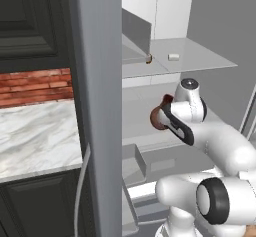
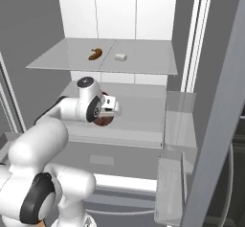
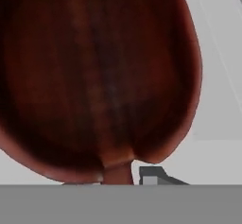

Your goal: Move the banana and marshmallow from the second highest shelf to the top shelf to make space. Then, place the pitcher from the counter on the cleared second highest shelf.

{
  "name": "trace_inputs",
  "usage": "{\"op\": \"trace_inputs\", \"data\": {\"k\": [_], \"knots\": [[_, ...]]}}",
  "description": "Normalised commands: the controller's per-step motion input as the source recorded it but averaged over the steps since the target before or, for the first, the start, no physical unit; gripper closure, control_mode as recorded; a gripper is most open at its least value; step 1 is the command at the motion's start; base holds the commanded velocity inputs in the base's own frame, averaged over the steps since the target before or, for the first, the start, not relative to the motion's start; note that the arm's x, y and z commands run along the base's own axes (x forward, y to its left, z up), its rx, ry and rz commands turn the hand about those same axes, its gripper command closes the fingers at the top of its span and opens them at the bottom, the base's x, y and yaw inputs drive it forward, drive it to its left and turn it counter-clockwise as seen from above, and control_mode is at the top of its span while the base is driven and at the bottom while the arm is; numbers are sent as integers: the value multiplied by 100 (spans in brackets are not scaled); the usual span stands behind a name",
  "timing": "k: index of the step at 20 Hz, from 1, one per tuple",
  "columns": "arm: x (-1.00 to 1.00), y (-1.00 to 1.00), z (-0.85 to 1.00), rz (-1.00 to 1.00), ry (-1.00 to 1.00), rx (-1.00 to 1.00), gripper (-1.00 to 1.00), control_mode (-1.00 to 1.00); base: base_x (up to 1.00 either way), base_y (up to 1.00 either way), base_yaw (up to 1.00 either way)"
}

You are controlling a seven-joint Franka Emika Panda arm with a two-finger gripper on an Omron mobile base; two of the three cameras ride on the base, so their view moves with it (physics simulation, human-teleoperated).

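Note:
The reddish-brown pitcher (image 1: 157, 119) (image 2: 102, 120) hangs at my gripper (image 2: 110, 107) just over the second highest shelf (image 2: 139, 113) (image 1: 137, 108). My hand hides most of it. In the hand view the pitcher (image 3: 94, 76) looms very close, its thin handle running down between my fingertips (image 3: 151, 176); the gripper is shut on it. On the top shelf (image 2: 148, 65) (image 1: 205, 56) lie the small banana (image 2: 95, 54) (image 1: 148, 58) and the white marshmallow (image 2: 120, 57) (image 1: 173, 57), side by side. The marble counter (image 1: 35, 131) is at the left.
A tall grey side wall (image 1: 97, 106) separates the counter from the shelves. A box-like bin (image 1: 134, 162) sits on the open fridge door. Clear door bins (image 2: 177, 125) stand at the right. Red brick (image 1: 35, 86) backs the counter, with dark cabinets above and below.

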Motion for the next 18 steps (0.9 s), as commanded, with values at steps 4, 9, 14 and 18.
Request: {"op": "trace_inputs", "data": {"k": [4,9,14,18], "knots": [[18,0,-23,0,0,-5,-100,-100,0,0,0],[1,18,-3,0,-2,-3,-100,-100,0,0,0],[0,27,0,0,-9,-3,-100,-100,0,0,0],[-9,1,1,0,-22,-1,-100,-100,0,0,0]]}}
